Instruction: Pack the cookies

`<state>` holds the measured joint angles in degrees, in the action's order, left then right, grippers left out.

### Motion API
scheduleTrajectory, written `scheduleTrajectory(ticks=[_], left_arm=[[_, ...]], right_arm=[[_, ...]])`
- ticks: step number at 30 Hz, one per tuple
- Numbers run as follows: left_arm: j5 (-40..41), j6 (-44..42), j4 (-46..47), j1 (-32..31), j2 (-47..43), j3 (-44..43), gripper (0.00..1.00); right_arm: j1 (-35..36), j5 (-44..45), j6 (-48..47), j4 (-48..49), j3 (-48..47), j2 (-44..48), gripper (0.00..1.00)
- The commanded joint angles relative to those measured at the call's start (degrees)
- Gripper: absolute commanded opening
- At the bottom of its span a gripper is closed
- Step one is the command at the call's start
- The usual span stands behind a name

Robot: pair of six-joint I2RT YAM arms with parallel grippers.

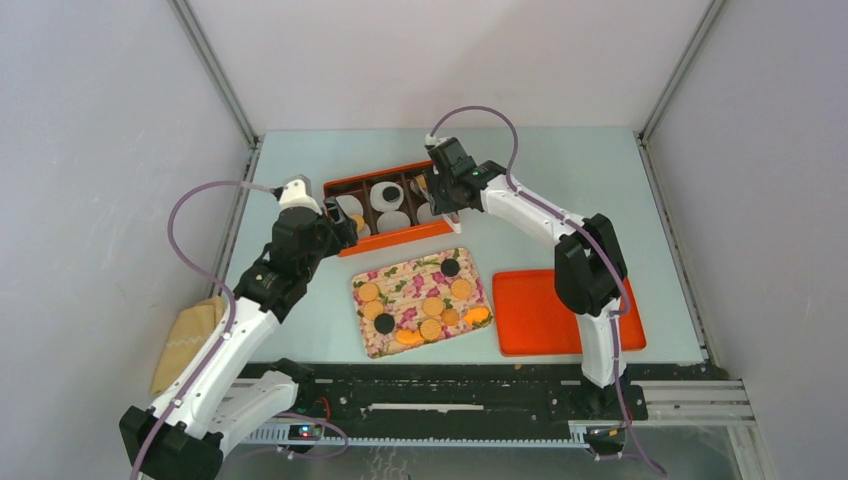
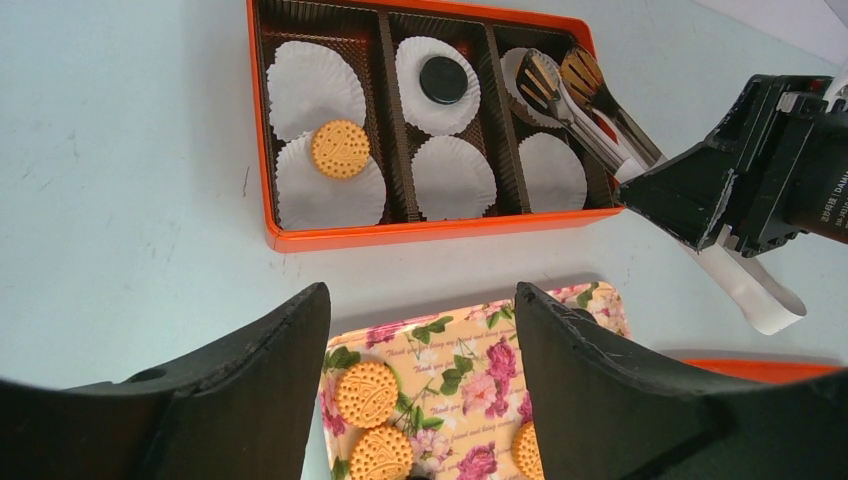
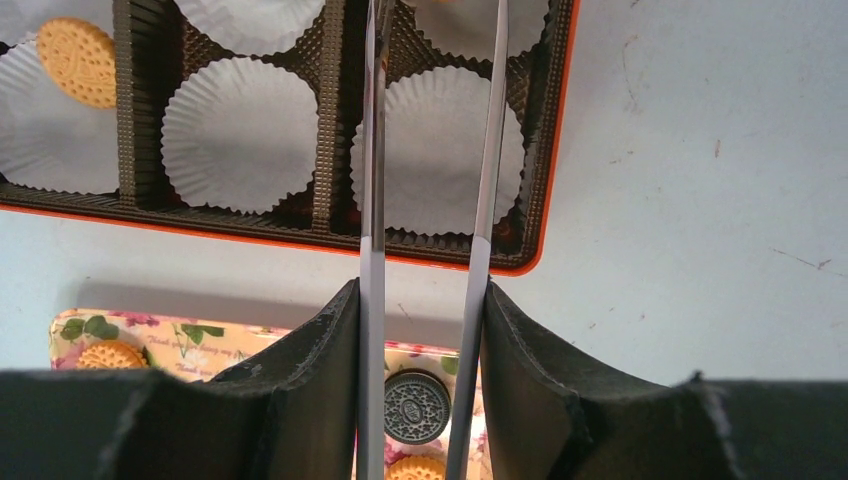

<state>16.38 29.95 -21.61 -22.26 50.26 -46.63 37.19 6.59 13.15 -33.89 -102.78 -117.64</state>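
My left gripper [image 2: 420, 300] hangs spread and empty by the strip of bare table between the orange box's [image 2: 440, 232] near rim and the floral tray [image 2: 470, 365], where most cookies [image 1: 432, 306] lie. My right gripper [image 3: 420, 292] pinches the tongs [image 3: 372, 150], which cross the box's near rim into its right compartment. One golden cookie [image 2: 340, 148] sits in the left compartment and a dark cookie [image 2: 443, 79] in the middle one.

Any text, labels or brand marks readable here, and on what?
"DAM...": white print on the right arm's wrist housing, cut off by the frame edge.
Cursive script on the floral tray: too small and blurred to read.
Embossing on the dark cookie: illegible.
No marking seen on the tongs.
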Motion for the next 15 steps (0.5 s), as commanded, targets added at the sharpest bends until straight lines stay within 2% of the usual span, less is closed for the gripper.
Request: scheduleTrajectory(ticks=[1,5,10,15], left_arm=[[0.9,-1.2,0.6,0.0,-0.8,-3.4,0.73],[0.5,-1.4,0.8,0.0,-0.7,-3.3,0.74],[-0.5,-1.5,1.5,0.0,-0.8,-3.1,0.74],[-0.9,-1.7,1.8,0.0,-1.1,-2.9,0.75]], right_arm=[[-0.8,1.5,0.0,0.6,-4.2,0.6,0.42],[-0.9,1.9,0.0,1.0,-4.2,1.4,0.50],[-1.1,1.9,-0.2,0.8,-4.5,1.4,0.51],[-1.3,1.7,-0.1,0.7,-4.7,1.2,0.59]])
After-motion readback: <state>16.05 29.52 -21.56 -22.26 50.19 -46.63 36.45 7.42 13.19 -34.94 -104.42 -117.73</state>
